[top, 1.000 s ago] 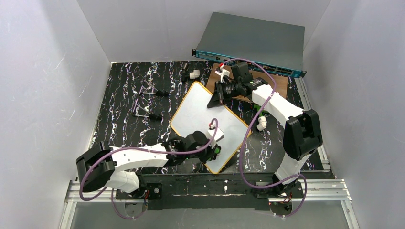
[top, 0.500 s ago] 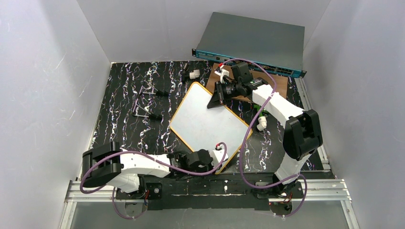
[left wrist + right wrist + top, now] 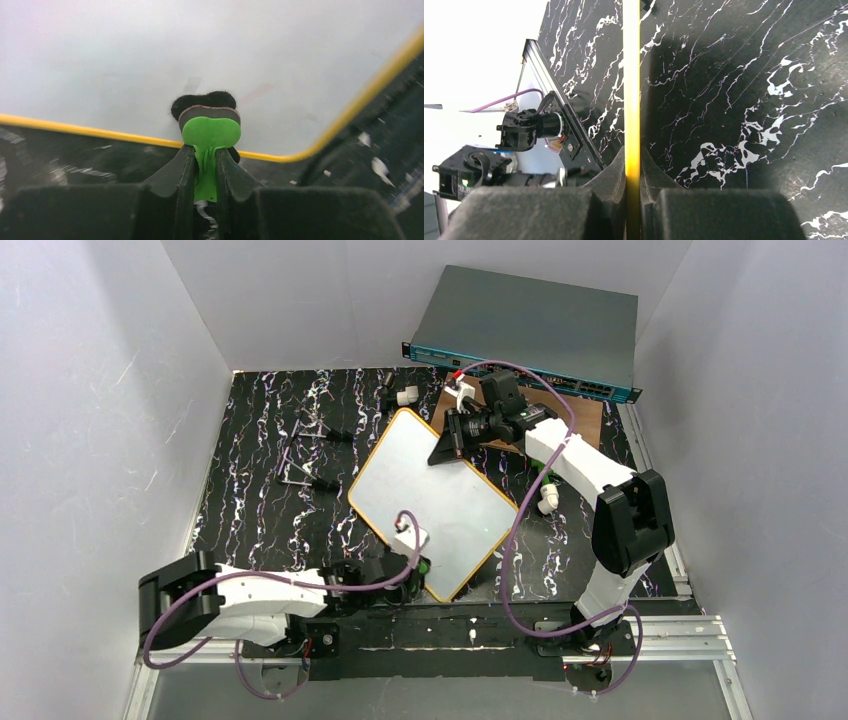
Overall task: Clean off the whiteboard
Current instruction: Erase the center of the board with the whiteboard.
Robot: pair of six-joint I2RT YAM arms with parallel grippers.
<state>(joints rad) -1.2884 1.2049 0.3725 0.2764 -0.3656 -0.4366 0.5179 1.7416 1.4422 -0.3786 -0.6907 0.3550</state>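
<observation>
Wiping is judged to be in hand. The eraser (image 3: 211, 131) is pinched by the left gripper (image 3: 205, 162), with the whiteboard (image 3: 200, 50) just ahead. Its far rim is clamped between the right gripper's (image 3: 632, 167) fingers. Next, a pressed stroke forward over the faint traces (image 3: 260, 92) is called for.

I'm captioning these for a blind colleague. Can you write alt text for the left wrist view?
The left end effector pinches a green eraser whose black felt pad sits over the whiteboard, just inside its yellow rim and near a rounded corner. The black marbled table shows below the rim.
</observation>
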